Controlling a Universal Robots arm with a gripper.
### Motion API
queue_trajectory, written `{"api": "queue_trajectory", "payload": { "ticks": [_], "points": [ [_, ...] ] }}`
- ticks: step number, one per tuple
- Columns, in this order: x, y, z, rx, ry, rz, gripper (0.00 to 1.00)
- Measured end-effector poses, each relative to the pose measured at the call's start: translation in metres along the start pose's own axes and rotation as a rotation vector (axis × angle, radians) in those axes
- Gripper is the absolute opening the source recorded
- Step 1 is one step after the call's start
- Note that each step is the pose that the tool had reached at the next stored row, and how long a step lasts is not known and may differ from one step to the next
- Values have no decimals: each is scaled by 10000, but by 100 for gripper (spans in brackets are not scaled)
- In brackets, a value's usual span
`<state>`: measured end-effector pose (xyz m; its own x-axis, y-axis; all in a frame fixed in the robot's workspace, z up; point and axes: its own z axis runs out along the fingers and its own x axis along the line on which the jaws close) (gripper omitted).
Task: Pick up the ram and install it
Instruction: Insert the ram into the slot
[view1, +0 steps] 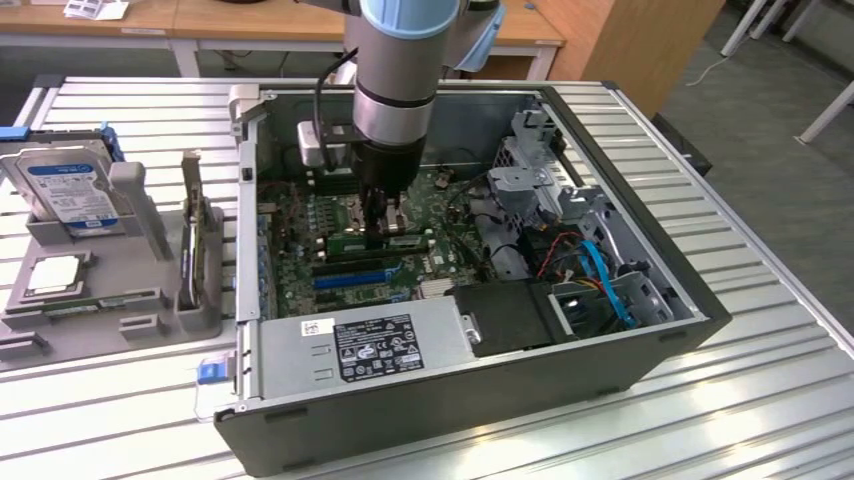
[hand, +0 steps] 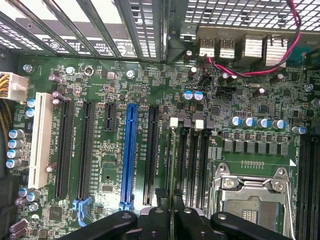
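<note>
Gripper (hand: 169, 201): jaws drawn close together, pinching the ram (hand: 171, 160), a thin green board seen edge-on in the wrist view. It stands upright along the memory slot nearest the black expansion slots, its far end at a white latch (hand: 173, 121). Location: low inside the computer case (view1: 534, 390), over the motherboard (hand: 240, 100), beside the processor socket (hand: 255, 195). Step judged in hand: installing, pick-up done; how deep the board sits cannot be told, and seating calls for its edge in line with the slot and straight downward pressure.

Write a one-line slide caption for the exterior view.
The pincer holds the ram low over the motherboard inside an open computer case.
</note>
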<state>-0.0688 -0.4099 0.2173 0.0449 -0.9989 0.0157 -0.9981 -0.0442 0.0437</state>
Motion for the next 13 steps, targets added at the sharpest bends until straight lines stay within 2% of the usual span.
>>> {"api": "queue_trajectory", "payload": {
  "ticks": [5,11,13],
  "points": [
    [-1,0,-6,4,-8,1,13],
    [2,6,-144,1,-3,1,13],
    [2,7,-157,1,-3,1,13]
  ]
}}
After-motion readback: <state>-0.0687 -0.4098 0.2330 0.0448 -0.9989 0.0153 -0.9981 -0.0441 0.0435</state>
